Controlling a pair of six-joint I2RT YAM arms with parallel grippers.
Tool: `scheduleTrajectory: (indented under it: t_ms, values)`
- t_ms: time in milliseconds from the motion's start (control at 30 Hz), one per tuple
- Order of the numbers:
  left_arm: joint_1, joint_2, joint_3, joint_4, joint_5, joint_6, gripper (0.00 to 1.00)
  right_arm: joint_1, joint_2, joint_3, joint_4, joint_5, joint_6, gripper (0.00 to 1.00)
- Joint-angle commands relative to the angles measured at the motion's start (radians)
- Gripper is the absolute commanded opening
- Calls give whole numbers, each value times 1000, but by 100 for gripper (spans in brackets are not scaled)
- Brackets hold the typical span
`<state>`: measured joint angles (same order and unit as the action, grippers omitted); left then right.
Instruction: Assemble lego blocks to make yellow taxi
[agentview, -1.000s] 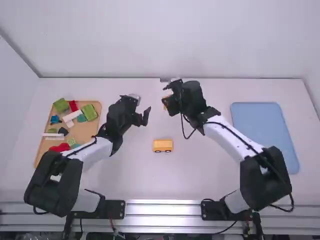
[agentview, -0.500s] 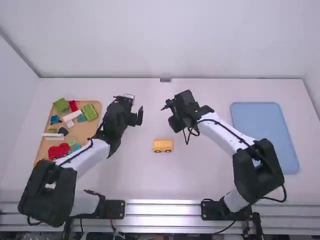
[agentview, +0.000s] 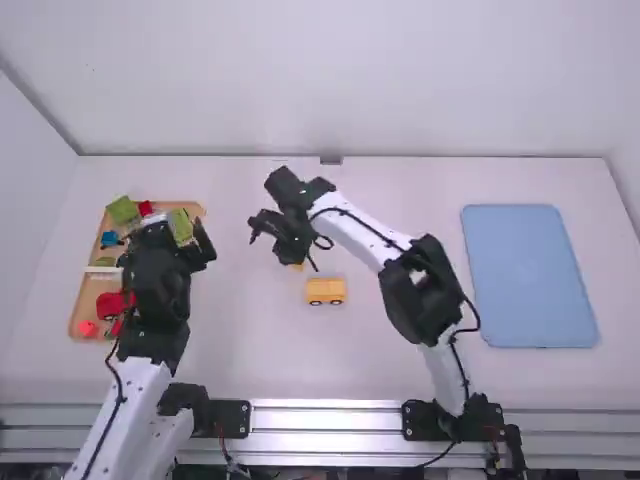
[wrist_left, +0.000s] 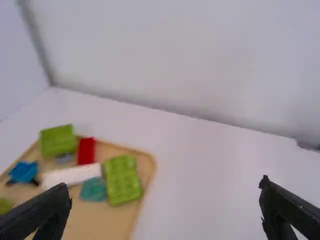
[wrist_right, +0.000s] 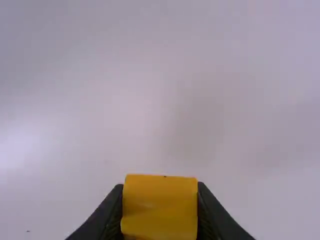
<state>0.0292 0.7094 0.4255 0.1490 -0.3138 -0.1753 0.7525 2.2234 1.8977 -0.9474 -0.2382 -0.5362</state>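
Above a white table, a right gripper (wrist_right: 160, 185) is clamped on a yellow block (wrist_right: 160, 207), its two fingers pressed to the block's opposite sides, just beyond a yellow car body (agentview: 325, 291) standing on dark wheels with no other piece touching it, while a left gripper (wrist_left: 166, 183), fingers wide apart with nothing between them, hangs over a wooden tray (wrist_left: 95, 225) of loose parts. The likeliest mishap is at the joining: a block brought down crooked or off its studs could fail to seat, and the car, which nothing braces, could roll or tip under the push. A grip too low on the block might also strike the car first, and a careless dip by the left could scatter parts it does not want. The count, as seen from the room: two yellow pieces, one gripped and one on the table; in the tray, two large green blocks (wrist_left: 122, 180), part of a third green piece (wrist_left: 5, 205), one upright-lying red block (wrist_left: 86, 151), two long white blocks (wrist_left: 72, 175), one teal piece (wrist_left: 93, 189) and one blue piece (wrist_left: 24, 172), with a red vehicle-like piece (agentview: 110, 305) nearer the arms; and one blue mat (agentview: 530, 280) at far right
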Motion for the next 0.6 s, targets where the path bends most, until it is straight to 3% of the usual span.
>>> scheduleTrajectory:
  t_ms: [0, 267, 467, 567]
  values:
    - [63, -115, -63, 6, -35, -78, 99, 34, 109, 131, -68, 19, -134, 0]
    - [165, -339, -186, 5, 90, -79, 99, 113, 307, 336, -211, 76, -209, 1]
    - [167, -349, -200, 3, 97, -79, 99, 145, 338, 339, -211, 105, -186, 2]
    - [167, -333, -200, 8, 97, -82, 99, 152, 338, 334, -213, 104, -186, 12]
